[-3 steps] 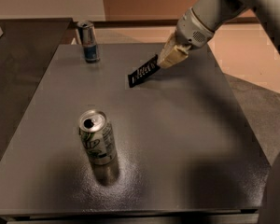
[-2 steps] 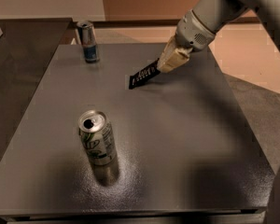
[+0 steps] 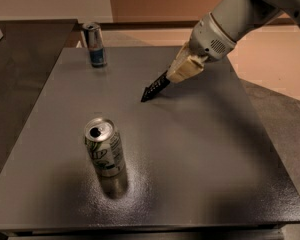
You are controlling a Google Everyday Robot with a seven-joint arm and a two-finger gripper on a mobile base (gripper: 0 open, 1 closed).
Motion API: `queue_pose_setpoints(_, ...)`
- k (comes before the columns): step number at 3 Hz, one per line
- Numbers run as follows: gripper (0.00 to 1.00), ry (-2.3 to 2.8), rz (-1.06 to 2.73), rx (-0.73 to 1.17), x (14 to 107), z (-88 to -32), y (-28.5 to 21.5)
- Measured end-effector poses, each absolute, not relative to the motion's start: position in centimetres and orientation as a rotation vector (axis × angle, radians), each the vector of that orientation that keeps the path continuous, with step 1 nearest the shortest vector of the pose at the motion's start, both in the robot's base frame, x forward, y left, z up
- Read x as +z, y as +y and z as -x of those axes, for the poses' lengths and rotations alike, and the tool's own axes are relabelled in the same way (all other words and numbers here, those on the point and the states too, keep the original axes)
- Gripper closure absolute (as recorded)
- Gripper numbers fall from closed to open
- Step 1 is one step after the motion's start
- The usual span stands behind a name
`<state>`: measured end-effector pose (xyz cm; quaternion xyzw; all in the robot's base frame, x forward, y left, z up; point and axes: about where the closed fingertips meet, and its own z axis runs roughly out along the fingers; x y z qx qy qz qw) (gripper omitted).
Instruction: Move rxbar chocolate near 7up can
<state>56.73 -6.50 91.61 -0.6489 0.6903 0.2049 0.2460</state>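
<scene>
We see the rxbar point(image 3: 154, 88) clamped at its upper end in the gripper point(image 3: 172, 77). It sits beyond and to the right of the 7up can point(image 3: 104, 148), well apart from it. The rxbar is tilted, its free end sloping down toward the 7up can's side. Its lowest corner is at or just above the table point(image 3: 205, 154); we cannot tell whether it touches. The gripper's pale fingers point(image 3: 184, 66) are closed on the rxbar's far end. The arm point(image 3: 225, 21) comes in from the upper right, farther from the 7up can than the rxbar is. The 7up can stands upright on the near left part of the table, its dark opening facing up. A blue can point(image 3: 95, 45) stands upright well beyond the 7up can, by the table's far edge.
</scene>
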Motion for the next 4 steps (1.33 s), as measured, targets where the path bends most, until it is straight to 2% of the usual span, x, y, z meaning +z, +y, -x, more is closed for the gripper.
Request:
queue_pose_setpoints(2, 1.0, 1.912, 1.771, 0.591, 90.8, -51.9, -1.5)
queue_pose_setpoints(4, 1.0, 1.939, 1.774, 0.56, 90.8, -47.1, 0.4)
